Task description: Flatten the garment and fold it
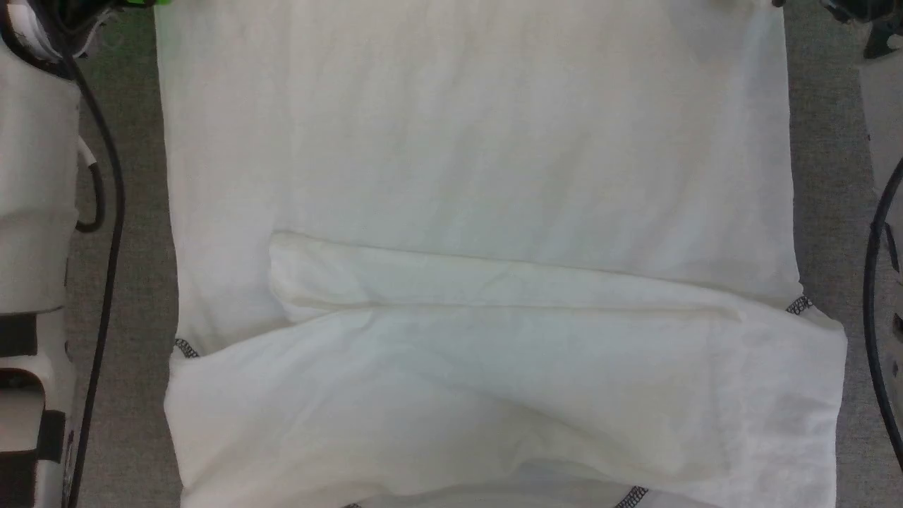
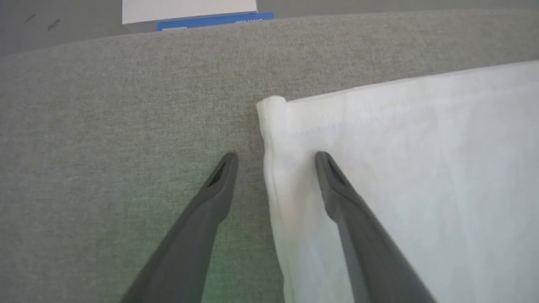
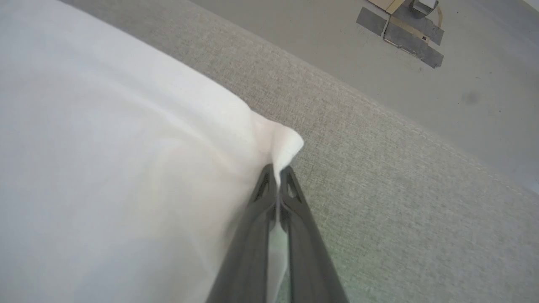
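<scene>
The garment (image 1: 465,141) is spread flat, but folding is judged unfinished. A corner is pinched by the right gripper (image 3: 278,170) — the left gripper (image 2: 276,156) is parted.

White soft cloth T-shirt (image 1: 465,141): plain white, no print; dark grey looped stitching (image 1: 798,305) at seam ends.
Flat fabric-covered worktop (image 2: 105,126): light grey, finely flecked weave.
Left end effector (image 2: 276,158): matte dark grey fingers.
Right end effector (image 3: 278,171): matte dark grey fingers.
Rigid rectangular box (image 2: 189,10): white, with a blue band.
Smooth floor (image 3: 379,71): pale grey, darker grey patches.
</scene>
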Motion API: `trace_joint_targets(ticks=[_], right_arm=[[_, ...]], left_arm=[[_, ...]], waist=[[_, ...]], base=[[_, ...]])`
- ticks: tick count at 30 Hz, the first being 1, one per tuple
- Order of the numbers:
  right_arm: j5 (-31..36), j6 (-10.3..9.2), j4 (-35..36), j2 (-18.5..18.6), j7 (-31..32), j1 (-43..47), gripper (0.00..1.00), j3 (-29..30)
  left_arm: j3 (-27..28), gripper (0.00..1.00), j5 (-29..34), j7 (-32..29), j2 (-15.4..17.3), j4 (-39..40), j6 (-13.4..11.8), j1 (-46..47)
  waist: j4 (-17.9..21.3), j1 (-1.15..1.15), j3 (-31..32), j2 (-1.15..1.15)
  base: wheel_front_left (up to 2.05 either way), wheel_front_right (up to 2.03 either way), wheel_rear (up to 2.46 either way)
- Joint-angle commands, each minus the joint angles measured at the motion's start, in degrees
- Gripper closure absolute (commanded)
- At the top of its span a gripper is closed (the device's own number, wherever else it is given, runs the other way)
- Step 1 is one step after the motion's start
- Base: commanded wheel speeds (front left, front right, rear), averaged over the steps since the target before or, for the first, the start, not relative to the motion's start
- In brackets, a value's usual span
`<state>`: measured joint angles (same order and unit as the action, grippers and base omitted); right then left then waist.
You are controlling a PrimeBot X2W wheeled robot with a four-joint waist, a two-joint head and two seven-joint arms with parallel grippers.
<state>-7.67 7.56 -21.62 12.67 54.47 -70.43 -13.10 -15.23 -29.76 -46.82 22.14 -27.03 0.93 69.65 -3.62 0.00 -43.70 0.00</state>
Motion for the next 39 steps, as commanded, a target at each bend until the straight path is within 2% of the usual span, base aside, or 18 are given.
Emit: trace_joint_targets(ticks=[1, 2, 7, 15, 20, 26, 29, 35, 39], right_arm=[[-0.62, -0.08, 0.09, 0.35, -0.27, -0.69, 1.00, -0.40], [-1.07, -0.08, 0.22, 0.42, -0.60, -0.74, 1.00, -0.59], [-2.03, -0.08, 0.15, 1.15, -2.29, -1.23, 1.00, -0.45], [-0.14, -0.08, -0.60, 0.52, -9.73, -4.18, 1.00, 4.10], [1.84, -0.08, -2.12, -0.46, -15.07, -5.72, 1.00, 6.37], [0.30, -0.08, -4.09, -1.61, -19.53, -4.62, 1.00, 7.61], [-2.45, -0.08, -3.43, -0.63, -20.91, -1.52, 1.00, 5.53], [-10.85, -0.08, 0.52, 0.96, -22.83, 9.51, 1.00, 4.16], [-16.69, -0.08, 4.62, 1.33, -23.37, 19.29, 1.00, 7.33]], left_arm=[[-0.05, 0.53, 0.04, -1.03, 0.43, -1.28, -0.73, -1.24], [0.10, 1.00, -0.24, -1.33, 0.62, -1.61, -0.85, -1.76], [1.83, 1.00, -1.12, 2.82, 1.37, -0.82, -0.39, -2.09], [4.14, 1.00, 0.93, 17.34, 1.33, 0.28, -0.37, 2.64], [4.42, 1.00, 1.50, 24.41, 0.78, -1.52, 1.05, 5.75], [4.89, 1.00, -1.51, 28.10, -0.93, -4.03, 3.70, 5.14], [4.62, 1.00, -4.14, 29.13, -1.58, -3.90, 5.25, 2.05], [3.77, 1.00, -8.74, 31.24, -0.61, -0.48, 6.32, -9.28], [3.43, 1.00, -12.84, 32.32, -0.86, 4.14, 6.47, -19.15]], waist=[[0.78, 0.00, -0.96, 0.00], [0.87, 0.00, -1.10, 0.00], [0.78, 0.00, -1.15, 0.00], [0.22, 0.00, -0.14, 0.00], [0.15, 0.00, 1.53, 0.00], [-0.06, 0.00, 5.49, 0.00], [-0.03, 0.00, 8.64, 0.00], [0.69, 0.00, 17.05, 0.00], [0.55, 0.00, 22.85, 0.00]], base=[[0.00, 0.00, 0.00], [0.00, 0.00, 0.00], [0.00, 0.00, 0.00], [0.00, 0.00, 0.00], [0.00, 0.00, 0.00], [0.00, 0.00, 0.00], [0.00, 0.00, 0.00], [0.00, 0.00, 0.00], [0.00, 0.00, 0.00]])
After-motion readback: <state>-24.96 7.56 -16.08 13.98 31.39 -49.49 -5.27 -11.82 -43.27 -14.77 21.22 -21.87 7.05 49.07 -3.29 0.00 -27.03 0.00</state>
